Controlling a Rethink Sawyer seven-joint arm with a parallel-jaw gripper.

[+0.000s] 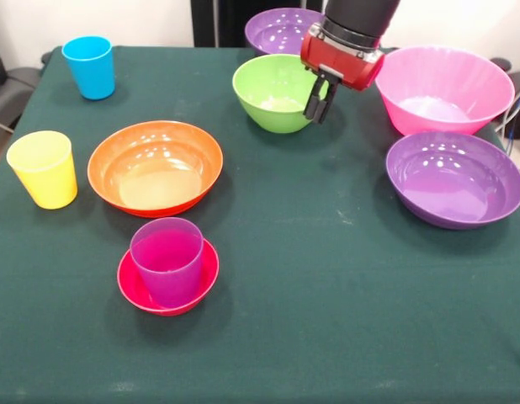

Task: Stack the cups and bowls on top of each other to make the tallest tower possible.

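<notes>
Front view: red-and-black tool (321, 99) is seen at glossy lime green plastic bowl's (275, 94) rim. Fingers are close together. Glossy purple plastic cup (167, 261) is nested in small red plastic bowl (142, 290).

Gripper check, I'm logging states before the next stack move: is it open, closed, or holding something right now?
Gripper: fingers close together at the lime green bowl's rim; whether it grips the rim cannot be told.

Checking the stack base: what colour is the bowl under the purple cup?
Red; the small bowl under the purple cup, front view.
</notes>
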